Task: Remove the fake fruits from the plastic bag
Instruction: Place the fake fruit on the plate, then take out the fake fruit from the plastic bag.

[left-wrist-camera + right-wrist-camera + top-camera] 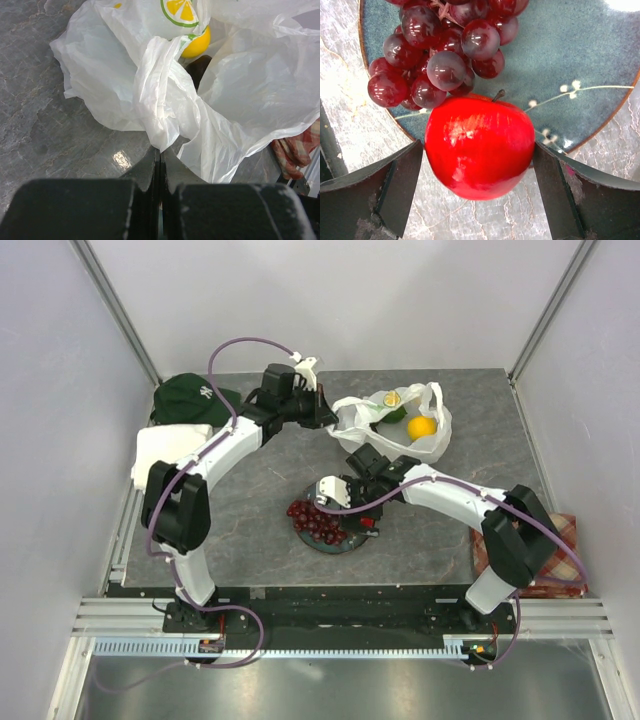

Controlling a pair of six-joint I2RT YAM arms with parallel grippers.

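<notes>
The white plastic bag (370,420) lies at the back of the table, its mouth open. A yellow-orange round fruit (421,427) and a green piece (395,412) show inside it. My left gripper (328,412) is at the bag's left edge. In the left wrist view it (160,152) is shut on a fold of the bag (125,85), with the yellow fruit (197,45) and a dark fruit (200,67) beyond. The dark red grape bunch (315,521) lies on the teal-grey plate (345,543). My right gripper (479,165) is open around the red apple (480,147) over the plate's rim (570,50), beside the grapes (440,55).
A dark green cap (190,398) and a white box (165,450) sit at the back left. A red checked cloth (550,550) lies at the right edge by the right arm's base. It also shows in the left wrist view (297,147).
</notes>
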